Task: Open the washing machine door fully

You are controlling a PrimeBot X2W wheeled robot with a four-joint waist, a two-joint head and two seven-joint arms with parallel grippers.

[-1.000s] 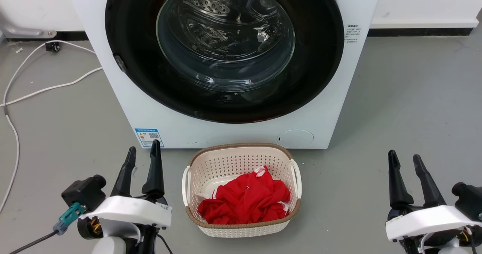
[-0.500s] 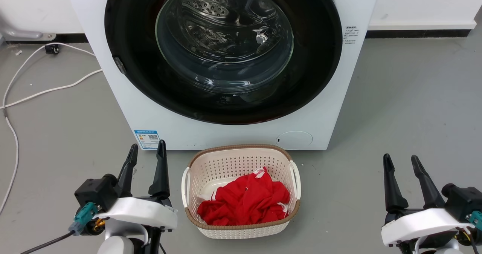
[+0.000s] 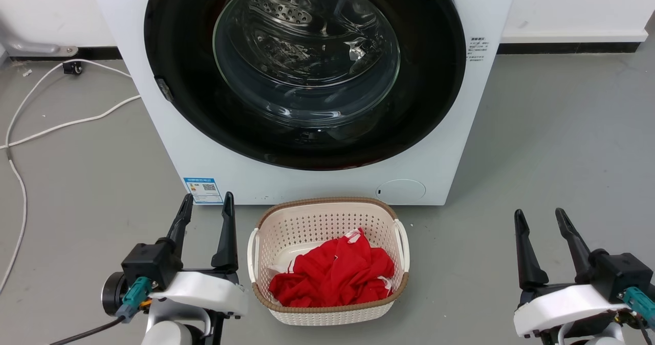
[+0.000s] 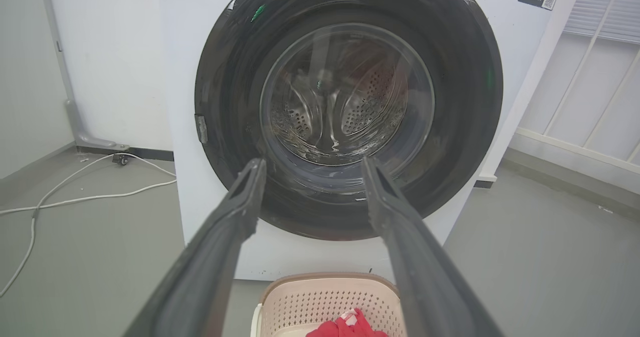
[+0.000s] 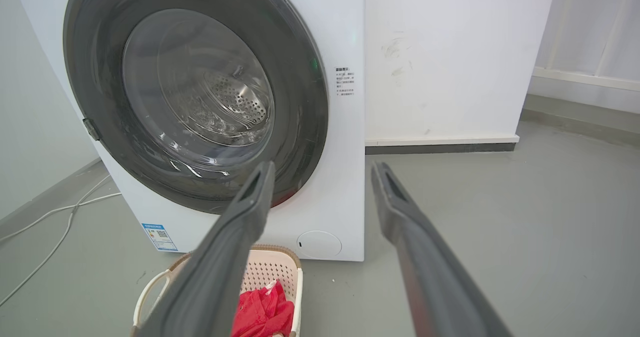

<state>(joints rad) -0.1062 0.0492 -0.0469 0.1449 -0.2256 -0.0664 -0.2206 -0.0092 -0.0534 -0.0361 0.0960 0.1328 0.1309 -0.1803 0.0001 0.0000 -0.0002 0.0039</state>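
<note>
The washing machine [image 3: 215, 160] is a white box straight ahead. Its washing machine door [image 3: 179, 79], a round glossy black disc with a bulging glass window, lies flat against the front, shut. A small latch tab [image 3: 164, 87] sits on the door's left rim. The door [image 4: 465, 102] also faces my left wrist camera, and the door [image 5: 95, 67] appears angled in the right wrist view. My left gripper [image 3: 206, 207] hangs open low at the left, short of the washer. My right gripper [image 3: 540, 213] stands open low at the right, holding nothing.
A cream laundry basket [image 3: 327, 314] with red cloth [image 3: 335, 273] sits on the floor right before the washer, between my arms. White cables [image 3: 61, 122] trail over the grey floor at the left. A white wall [image 5: 450, 52] stands right of the washer.
Both grippers have crept inward and a little forward, the left one rightward toward the basket, the right one leftward. The door stays shut.
</note>
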